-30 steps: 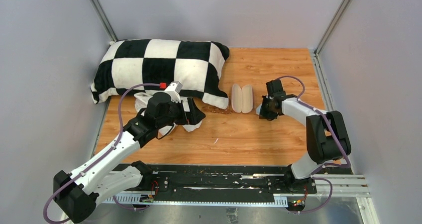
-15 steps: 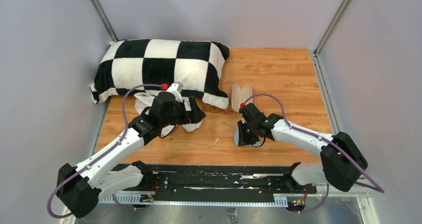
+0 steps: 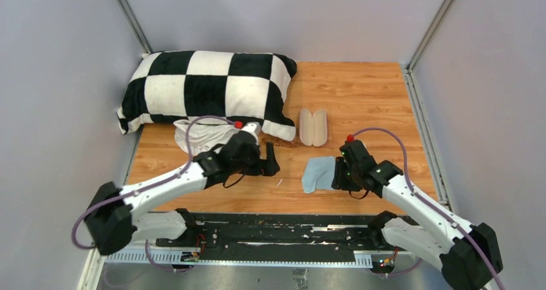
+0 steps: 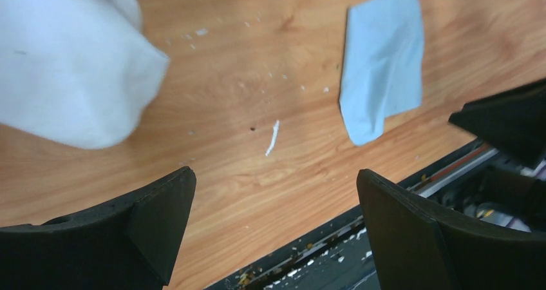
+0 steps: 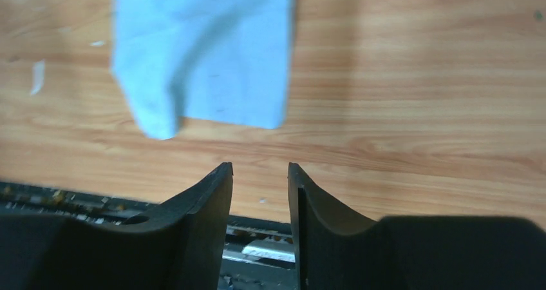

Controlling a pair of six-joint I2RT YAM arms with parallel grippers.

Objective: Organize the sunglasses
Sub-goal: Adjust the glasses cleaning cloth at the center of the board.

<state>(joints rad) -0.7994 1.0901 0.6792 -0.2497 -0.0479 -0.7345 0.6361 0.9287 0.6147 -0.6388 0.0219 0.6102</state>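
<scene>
The sunglasses do not show in any view. An oblong clamshell case point(image 3: 313, 127) lies open, cream inside up, just right of the pillow's corner. A small light-blue cloth point(image 3: 317, 173) lies flat on the wood in front of the case, also seen in the left wrist view point(image 4: 383, 58) and right wrist view point(image 5: 206, 45). My right gripper point(image 3: 338, 174) sits at the cloth's right edge; its jaws point(image 5: 259, 166) are open a little with nothing between them. My left gripper point(image 3: 270, 161) hovers left of the cloth, wide open point(image 4: 273, 174) and empty.
A black-and-white checkered pillow point(image 3: 206, 87) fills the back left. Crumpled white fabric point(image 3: 203, 135) lies before it, behind my left arm point(image 4: 64, 64). A small white scrap point(image 4: 273, 137) lies on the wood. The black rail point(image 3: 277, 229) runs along the near edge.
My right arm swung from beside the case toward the front, its jaws parted, and the blue cloth now lies on the wood. My left gripper moved right and forward, off the white fabric.
</scene>
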